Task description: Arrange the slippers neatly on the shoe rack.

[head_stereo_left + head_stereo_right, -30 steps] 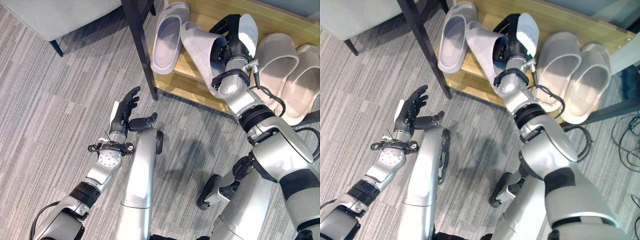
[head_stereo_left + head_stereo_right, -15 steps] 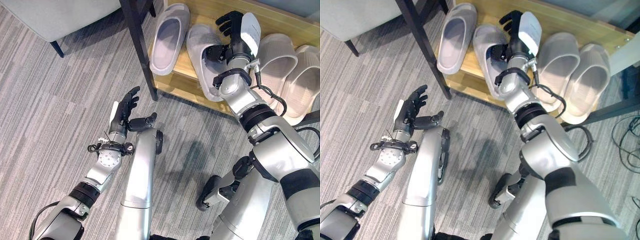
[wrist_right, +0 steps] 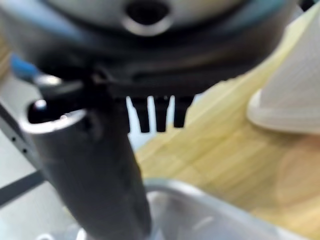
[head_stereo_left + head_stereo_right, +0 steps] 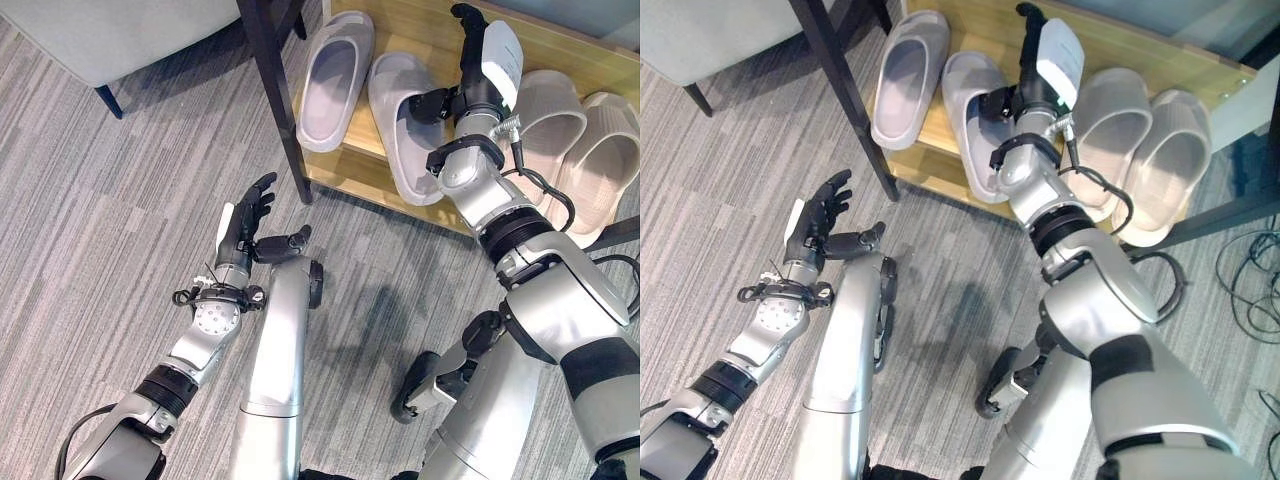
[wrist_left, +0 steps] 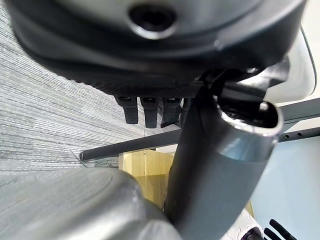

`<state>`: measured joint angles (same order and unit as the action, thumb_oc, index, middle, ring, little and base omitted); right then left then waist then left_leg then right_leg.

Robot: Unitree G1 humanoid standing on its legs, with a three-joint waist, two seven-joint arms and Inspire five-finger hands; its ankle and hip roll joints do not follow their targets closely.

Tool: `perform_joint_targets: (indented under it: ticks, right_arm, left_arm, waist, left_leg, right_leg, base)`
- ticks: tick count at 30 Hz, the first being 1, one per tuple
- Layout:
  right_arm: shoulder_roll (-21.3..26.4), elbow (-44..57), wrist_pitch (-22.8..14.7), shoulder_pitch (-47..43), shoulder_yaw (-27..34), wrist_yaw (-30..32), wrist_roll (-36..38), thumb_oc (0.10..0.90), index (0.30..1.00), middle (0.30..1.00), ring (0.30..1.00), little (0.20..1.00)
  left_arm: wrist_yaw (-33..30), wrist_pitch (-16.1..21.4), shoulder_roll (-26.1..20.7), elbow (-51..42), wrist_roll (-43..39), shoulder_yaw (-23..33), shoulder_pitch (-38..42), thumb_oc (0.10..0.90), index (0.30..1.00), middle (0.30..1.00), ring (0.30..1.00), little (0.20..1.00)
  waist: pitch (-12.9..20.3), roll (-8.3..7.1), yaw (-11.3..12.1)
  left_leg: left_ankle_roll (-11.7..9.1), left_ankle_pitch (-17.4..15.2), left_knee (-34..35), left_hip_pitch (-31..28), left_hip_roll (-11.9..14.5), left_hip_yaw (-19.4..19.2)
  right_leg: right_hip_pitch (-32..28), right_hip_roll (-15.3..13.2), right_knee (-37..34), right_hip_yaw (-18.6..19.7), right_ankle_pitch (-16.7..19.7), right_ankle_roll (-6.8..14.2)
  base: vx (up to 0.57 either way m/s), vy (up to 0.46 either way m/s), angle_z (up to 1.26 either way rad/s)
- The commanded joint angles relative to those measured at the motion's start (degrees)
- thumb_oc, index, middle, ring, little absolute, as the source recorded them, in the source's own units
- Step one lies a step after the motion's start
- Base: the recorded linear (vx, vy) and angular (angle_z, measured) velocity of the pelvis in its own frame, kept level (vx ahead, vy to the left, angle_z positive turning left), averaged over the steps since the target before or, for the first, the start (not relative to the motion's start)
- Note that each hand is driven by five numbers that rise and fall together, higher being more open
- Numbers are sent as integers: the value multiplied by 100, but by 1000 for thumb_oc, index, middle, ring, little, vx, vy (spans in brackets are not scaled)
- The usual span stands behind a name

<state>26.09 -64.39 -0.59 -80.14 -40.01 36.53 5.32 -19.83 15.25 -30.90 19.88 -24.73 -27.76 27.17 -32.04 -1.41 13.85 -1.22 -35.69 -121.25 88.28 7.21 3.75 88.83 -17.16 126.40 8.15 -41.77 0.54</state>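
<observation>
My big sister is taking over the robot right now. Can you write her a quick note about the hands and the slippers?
Right hand: open, raised above the shoe rack, holding nothing.
Left hand: open, idle over the carpet.
Slippers: two grey slippers lie on the rack's left part, two beige slippers on its right.
Done: all four on the rack.
Left: maybe straighten the grey pair.

Right hand (image 4: pixel 478 60) sits over the wooden shelf (image 4: pixel 420 20), fingers straight. Thumb side: I see a grey slipper (image 4: pixel 405 125) just beside it, a second grey one (image 4: pixel 335 65) beyond. Other side: beige pair (image 4: pixel 560 120) close. Bare wood past the fingertips. Dark rack post (image 4: pixel 275 95) stands between shelf and left hand (image 4: pixel 245 225), which has open carpet (image 4: pixel 120 200) around its spread fingers.
</observation>
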Motion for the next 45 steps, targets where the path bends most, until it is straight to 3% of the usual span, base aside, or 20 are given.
perform_joint_targets:
  ticks: [1, 18, 30, 34, 45]
  right_arm:
    - [361, 761, -341, -605, 79, 322, -206, 800, 900, 900, 900, 900]
    - [590, 3082, -438, 435, 956, 295, -744, 800, 900, 900, 900, 900]
    - [1292, 4338, -601, 726, 1204, 56, -1073, 800, 900, 900, 900, 900]
    - [1271, 4077, -472, 628, 1048, 70, -1189, 800, 900, 900, 900, 900]
    - [816, 1888, -304, -540, -37, 122, -773, 800, 900, 900, 900, 900]
  left_arm:
    - [-59, -88, 18, -169, 189, -557, -694, 800, 900, 900, 900, 900]
    - [53, -237, -22, -225, 306, -263, -1091, 800, 900, 900, 900, 900]
    - [188, -262, 194, -99, 514, -309, -994, 800, 900, 900, 900, 900]
    - [136, -258, 226, -100, 512, -342, -979, 800, 900, 900, 900, 900]
    - [89, -125, 163, -66, 268, -610, -877, 800, 900, 900, 900, 900]
  waist:
    - [225, -51, 141]
    - [225, 33, 4]
    - [225, -13, -64]
    - [225, -11, -55]
    - [225, 45, 103]
  left_leg:
    - [-55, -569, -233, 168, 452, -260]
    - [-44, -536, -372, 168, 457, -137]
    - [-64, -550, -327, 168, 418, -196]
    - [-70, -555, -315, 168, 437, -221]
    - [-112, -570, -211, 168, 440, -262]
  right_leg:
    - [112, 229, 138, -171, 221, -660]
    - [112, 346, 93, -289, 285, -606]
    - [112, 203, 116, -251, 276, -582]
    - [112, 190, 100, -261, 280, -595]
    - [112, 90, 83, -242, 214, -611]
  base:
    - [0, 0, 0]
    - [-2, -7, -5]
    - [-2, 1, -1]
    - [0, 0, 0]
    - [-5, 18, 0]
